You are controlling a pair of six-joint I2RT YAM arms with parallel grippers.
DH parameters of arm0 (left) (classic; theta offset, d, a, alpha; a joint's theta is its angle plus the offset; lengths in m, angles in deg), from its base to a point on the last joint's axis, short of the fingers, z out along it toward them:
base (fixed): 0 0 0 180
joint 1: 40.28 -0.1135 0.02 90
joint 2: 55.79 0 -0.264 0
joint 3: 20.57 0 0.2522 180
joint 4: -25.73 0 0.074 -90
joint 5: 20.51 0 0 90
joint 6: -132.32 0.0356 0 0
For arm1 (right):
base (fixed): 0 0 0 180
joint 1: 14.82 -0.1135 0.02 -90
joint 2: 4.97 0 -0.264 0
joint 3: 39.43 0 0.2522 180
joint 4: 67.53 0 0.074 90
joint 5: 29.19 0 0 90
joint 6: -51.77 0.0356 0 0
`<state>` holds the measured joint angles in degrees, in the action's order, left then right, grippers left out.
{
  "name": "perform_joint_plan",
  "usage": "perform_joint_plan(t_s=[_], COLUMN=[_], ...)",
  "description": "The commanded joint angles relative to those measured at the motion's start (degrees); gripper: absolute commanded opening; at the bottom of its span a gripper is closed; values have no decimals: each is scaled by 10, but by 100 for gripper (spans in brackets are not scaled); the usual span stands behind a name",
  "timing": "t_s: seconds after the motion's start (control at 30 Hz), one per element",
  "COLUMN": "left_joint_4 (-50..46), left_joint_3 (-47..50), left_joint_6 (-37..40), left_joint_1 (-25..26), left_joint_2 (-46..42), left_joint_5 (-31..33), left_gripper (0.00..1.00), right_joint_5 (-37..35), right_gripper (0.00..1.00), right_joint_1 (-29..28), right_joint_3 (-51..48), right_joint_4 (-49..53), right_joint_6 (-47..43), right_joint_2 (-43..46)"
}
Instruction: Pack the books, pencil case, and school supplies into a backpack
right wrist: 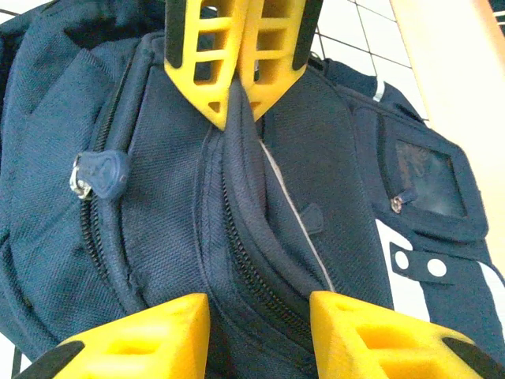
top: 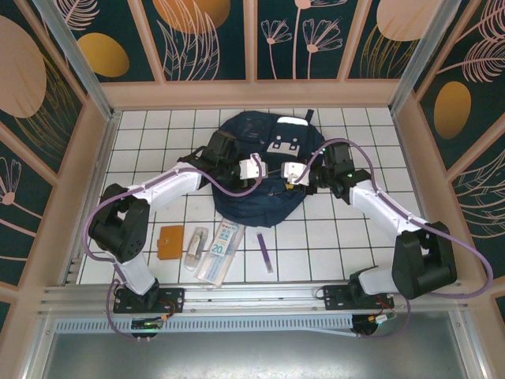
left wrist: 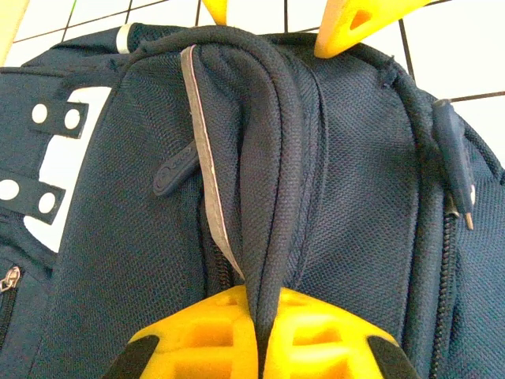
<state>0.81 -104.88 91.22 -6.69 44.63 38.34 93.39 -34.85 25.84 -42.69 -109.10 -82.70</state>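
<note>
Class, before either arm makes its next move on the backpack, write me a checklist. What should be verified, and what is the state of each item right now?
1. Hold by the left gripper on the backpack: ok, jaws shut on a fold of fabric.
2. Hold by the right gripper: cannot tell. Its fingers stand apart astride a zipper ridge, with fabric filling the gap.
3. Backpack open for packing: not ok, the zippers in view look closed.
4. Zipper pull free to grab: ok, neither gripper touches it.
5. Items ready on the table: ok. The orange-brown book, small packet, long clear pack and purple pen lie near the arm bases, apart from the backpack.
</note>
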Motion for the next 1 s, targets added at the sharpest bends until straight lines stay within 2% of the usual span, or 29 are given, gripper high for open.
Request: perform_joint_plan(t_s=[0.0,0.1,0.13,0.17,0.27,0.33,0.4,0.5,0.57,0.67,0.7,0.73,0.83,0.9,0.97], left_joint_4=[-4,-14,-17,-20,-26,-28,-20,5,36,73,69,61,91,126,113], left_joint_3=[-26,-28,-29,-31,-39,-42,-44,-38,-27,-15,-17,-23,-1,34,49], left_joint_6=[33,43,45,48,50,53,48,32,9,-77,-113,-165,-363,-540,-683], left_joint_1=[12,12,12,12,12,12,12,12,12,12,13,13,14,17,27], left_joint_2=[-4,-1,0,1,7,10,13,6,-4,-35,-47,-63,-120,-158,-173], left_joint_5=[-86,-87,-87,-87,-94,-103,-111,-116,-107,-74,-60,-55,-28,44,70], left_gripper=[0,0,0,0,0,0,0,0,1,18,40,54,58,61,60], right_joint_5=[3,-2,-4,-7,-7,2,3,-13,-7,40,54,65,76,79,78], right_gripper=[39,40,56,59,59,56,39,36,23,2,0,0,0,0,0], right_joint_1=[-8,-16,-19,-22,-24,-24,-25,-27,-26,-17,-16,-16,-19,-20,-19], right_joint_3=[18,31,32,34,43,51,67,65,62,65,65,63,60,61,59], right_joint_4=[5,8,5,4,12,21,43,34,26,-1,-12,-23,-56,-62,-72], right_joint_6=[-23,-29,-30,-30,-36,-43,-51,-43,-26,41,64,92,175,222,262], right_joint_2=[-4,-31,-38,-44,-64,-78,-101,-119,-119,-108,-103,-99,-90,-89,-86])
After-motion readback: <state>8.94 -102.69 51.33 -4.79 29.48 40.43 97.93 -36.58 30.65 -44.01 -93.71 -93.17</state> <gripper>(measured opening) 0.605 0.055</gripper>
